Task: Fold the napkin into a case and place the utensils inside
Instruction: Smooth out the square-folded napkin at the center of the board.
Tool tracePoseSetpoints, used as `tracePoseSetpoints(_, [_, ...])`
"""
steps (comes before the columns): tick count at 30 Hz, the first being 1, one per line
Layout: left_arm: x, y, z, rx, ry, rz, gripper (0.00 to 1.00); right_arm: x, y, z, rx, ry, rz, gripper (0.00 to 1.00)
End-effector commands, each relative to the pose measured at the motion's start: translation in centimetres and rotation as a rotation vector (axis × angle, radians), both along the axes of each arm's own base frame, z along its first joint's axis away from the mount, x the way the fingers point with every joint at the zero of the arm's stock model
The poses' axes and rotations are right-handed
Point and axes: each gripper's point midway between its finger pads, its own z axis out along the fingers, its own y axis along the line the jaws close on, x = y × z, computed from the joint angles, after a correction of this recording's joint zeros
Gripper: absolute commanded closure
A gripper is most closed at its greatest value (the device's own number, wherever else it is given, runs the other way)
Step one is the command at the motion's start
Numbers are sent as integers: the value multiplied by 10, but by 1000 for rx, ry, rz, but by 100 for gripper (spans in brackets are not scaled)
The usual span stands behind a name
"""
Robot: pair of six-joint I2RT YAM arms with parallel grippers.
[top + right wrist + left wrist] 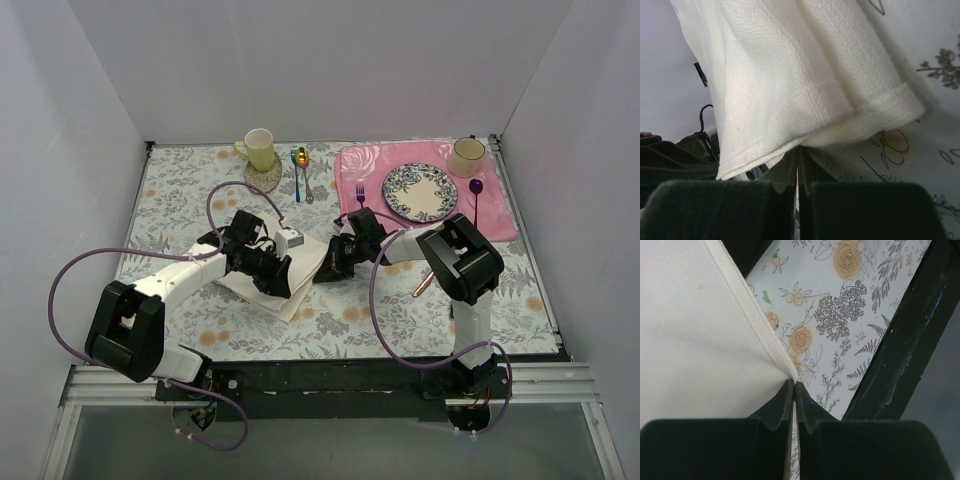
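The cream-white napkin lies partly folded in the middle of the table, between both grippers. My left gripper is shut on a hemmed corner of the napkin; its jaws pinch the cloth in the left wrist view. My right gripper is shut on a folded hemmed edge of the napkin and holds it close to the table. The copper knife lies on the table under the right arm. The spoon with the gold bowl lies at the back beside a blue-handled spoon.
A green mug stands on a round coaster at the back. A pink placemat at the back right bears a patterned plate, a purple fork, a purple spoon and a cream cup. White walls enclose the table.
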Motion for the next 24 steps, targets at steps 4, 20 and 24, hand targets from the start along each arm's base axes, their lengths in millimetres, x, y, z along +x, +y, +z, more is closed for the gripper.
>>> tracePoseSetpoints(4, [-3, -17, 15, -70, -23, -51, 100, 0, -3, -15, -40, -2, -13, 99])
tracePoseSetpoints(20, [1, -9, -46, 86, 50, -33, 100, 2, -7, 26, -4, -129, 76, 88])
tracePoseSetpoints(24, [-1, 3, -60, 156, 39, -48, 100, -6, -25, 30, -72, -133, 164, 80])
